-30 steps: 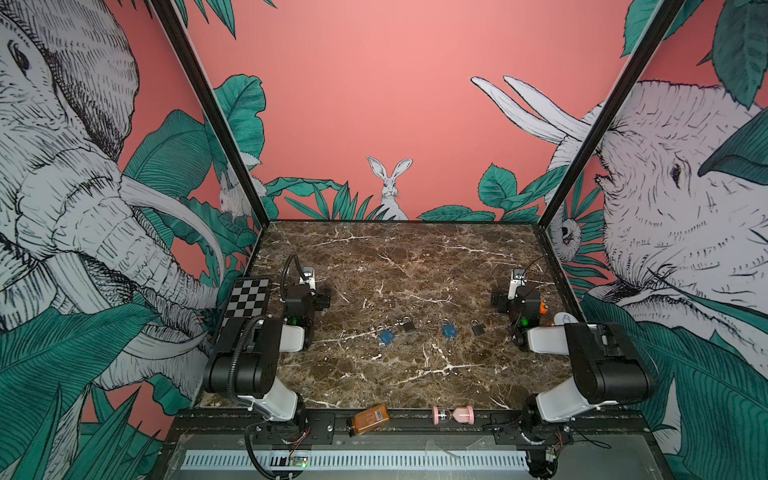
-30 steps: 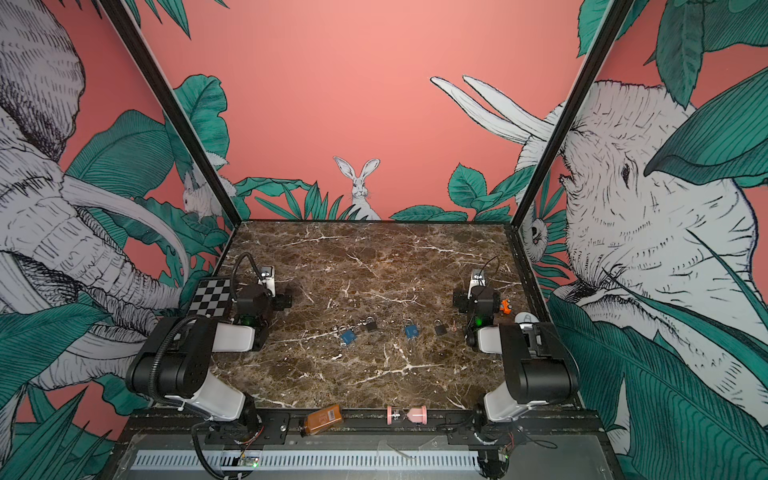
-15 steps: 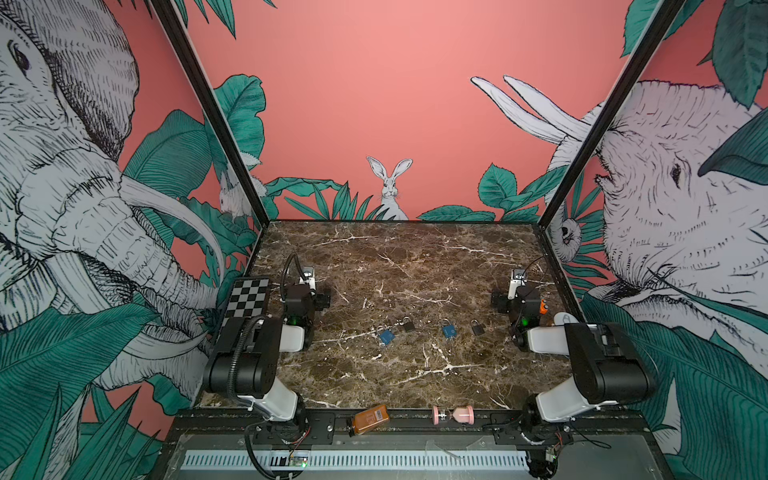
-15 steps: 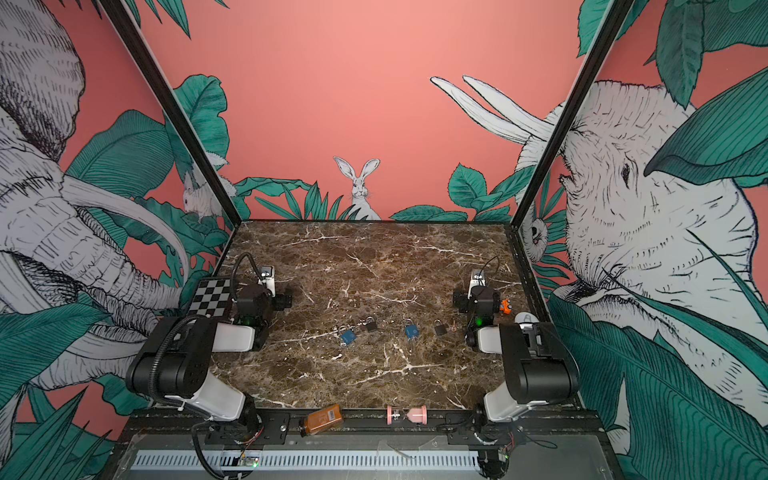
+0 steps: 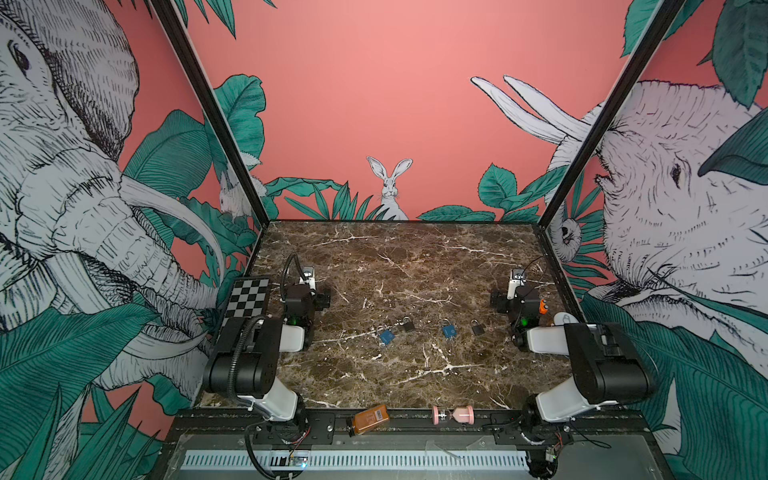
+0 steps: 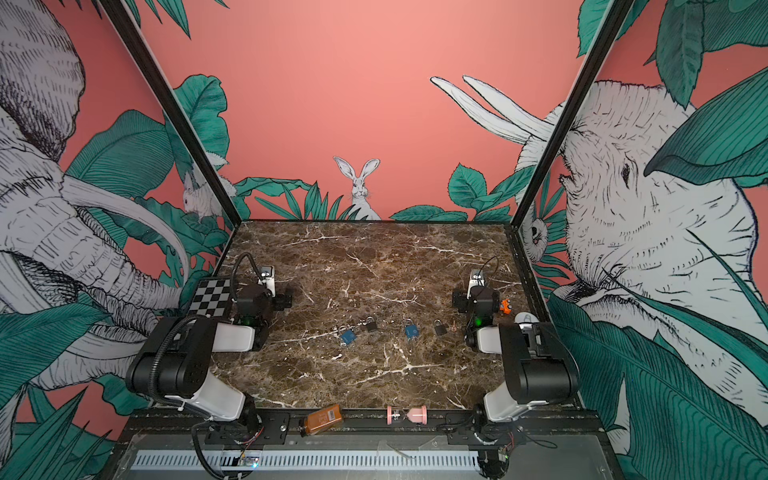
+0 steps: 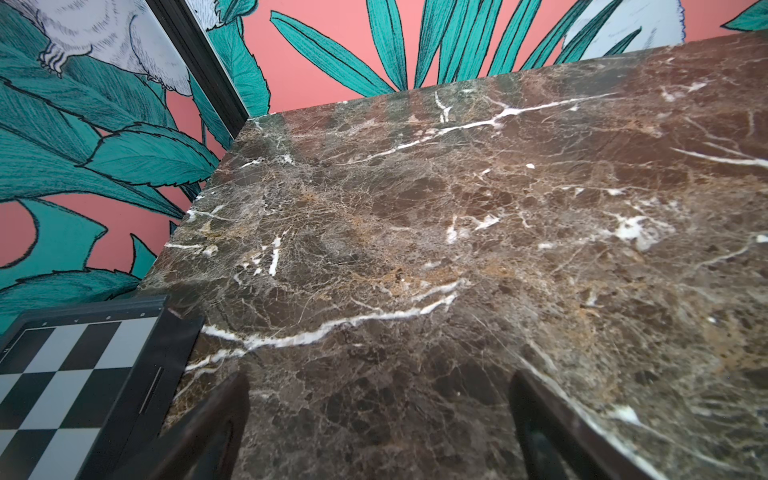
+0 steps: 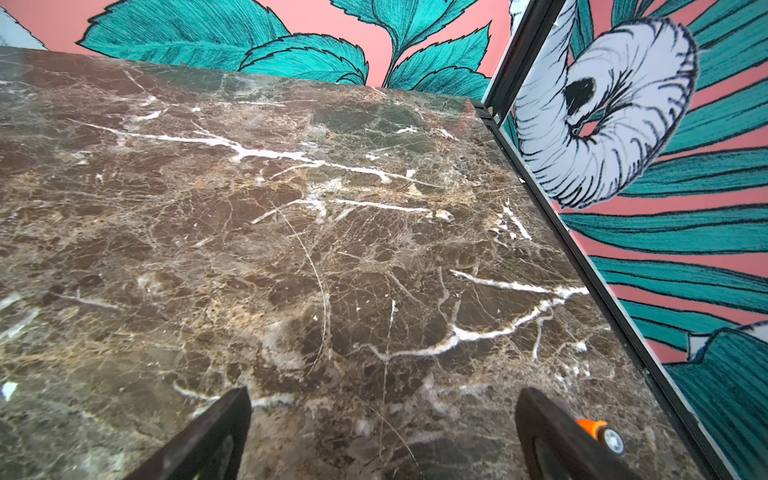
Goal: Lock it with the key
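Brown white-veined marble surface [image 5: 415,257], walled on three sides by pink jungle-print panels. Two black-and-white robot arms folded low: left arm [image 5: 249,357] along the left edge, right arm [image 5: 598,365] along the right edge. Black-and-white checkerboard panel [image 5: 247,301] lying flat at the left edge, just beside the left arm's wrist.

Left claw [image 7: 378,378] low over the surface, jaws spread wide with only bare marble between them, facing the back left corner. Right claw [image 8: 382,395] likewise spread wide and holding nothing, facing the back right corner.

Amber-brown bottle [image 5: 370,417] and pink hourglass-shaped timer [image 5: 453,414], both on their sides on the black rail just past the front edge.

Across the middle, between the arms and well apart from both claws, a row of four small padlocks lying flat: blue square-bodied padlock [image 5: 386,336] nearest the left edge, then black padlock with silver shackle [image 5: 408,324], second blue padlock [image 5: 448,331], second black padlock [image 5: 477,328]. Shackles too small to judge open or closed.

Small orange toy-like piece [image 8: 598,428] near the right edge, just beside the right claw.

Tiny coppery key [image 6: 454,328] just beside the second black padlock on its right-edge side, its shape too small to confirm.
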